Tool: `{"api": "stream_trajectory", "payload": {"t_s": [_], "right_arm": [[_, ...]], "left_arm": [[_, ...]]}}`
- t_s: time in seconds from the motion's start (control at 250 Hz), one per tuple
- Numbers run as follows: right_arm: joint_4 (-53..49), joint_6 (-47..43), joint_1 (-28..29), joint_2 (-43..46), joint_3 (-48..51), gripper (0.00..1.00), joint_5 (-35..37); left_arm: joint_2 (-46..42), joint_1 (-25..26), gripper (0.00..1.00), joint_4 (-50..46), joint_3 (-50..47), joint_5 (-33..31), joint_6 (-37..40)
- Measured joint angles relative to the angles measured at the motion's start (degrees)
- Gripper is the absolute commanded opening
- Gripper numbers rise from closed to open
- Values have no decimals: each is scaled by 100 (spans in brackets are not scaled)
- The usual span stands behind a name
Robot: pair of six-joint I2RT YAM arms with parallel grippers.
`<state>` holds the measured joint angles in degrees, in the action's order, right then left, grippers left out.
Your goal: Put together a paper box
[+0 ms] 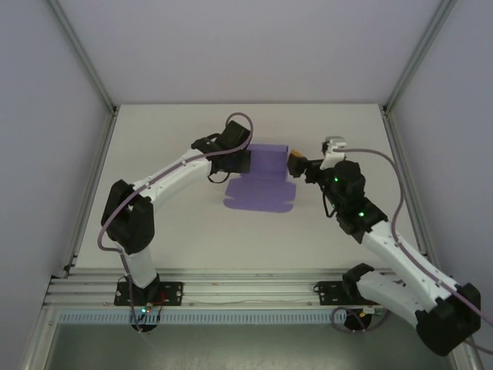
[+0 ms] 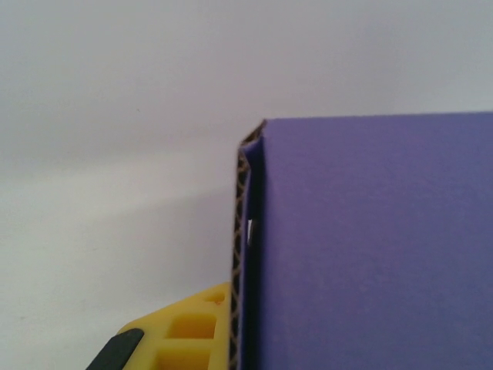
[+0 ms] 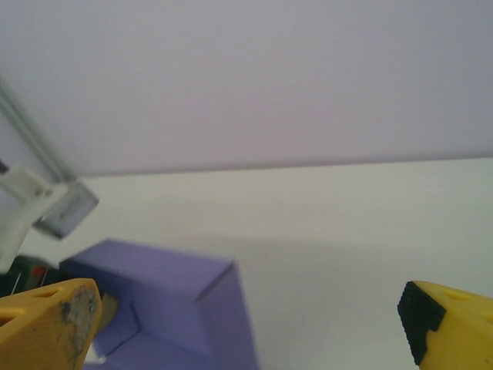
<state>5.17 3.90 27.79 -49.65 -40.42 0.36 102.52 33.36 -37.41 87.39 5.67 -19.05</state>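
Closest, at the near edge of the table (image 1: 192, 239): two arm bases (image 1: 146, 291), side by side. From the left base, a white left arm (image 1: 166, 179) bending up and in toward the middle. From the right base, a white right arm (image 1: 393, 247) leaning in the other way.

Further in, on the middle of the table: the paper box (image 1: 262, 185), purple and only partly folded. Lies flat at its near part, with a wall standing up at its far part.

At the left end of that wall: the left gripper (image 1: 245, 160), pinched tight on the box's card. Seen from the left wrist, one yellow finger (image 2: 181, 331) pressed right against the brown wavy edge of the purple card. Other finger hidden behind the card.

At the right end: the right gripper (image 1: 296, 163), wide open and holding nothing, just beside the box. Touching or not, cannot tell. Seen from the right wrist, two yellow fingers (image 3: 46, 324) far apart, with bare table between them. Box low on the left there, one folded corner standing up.

Farthest of all: the pale back wall (image 1: 246, 46).
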Motion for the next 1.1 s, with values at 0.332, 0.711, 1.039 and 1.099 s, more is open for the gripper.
{"api": "stream_trajectory", "payload": {"t_s": [0.332,0.711,1.039,1.099], "right_arm": [[-1823,654,-240,772,-61,100,1471],[-2542,702,-247,627,-61,100,1790],[-2647,702,-254,632,-55,100,1930],[-2669,702,-267,647,-50,100,1945]], "left_arm": [[160,450,0,-2116,457,-374,2706],[2199,586,0,-3473,2103,-1467,3005],[3834,822,0,-4562,3480,-2291,2754],[4039,863,0,-4769,3676,-2468,2675]]}}
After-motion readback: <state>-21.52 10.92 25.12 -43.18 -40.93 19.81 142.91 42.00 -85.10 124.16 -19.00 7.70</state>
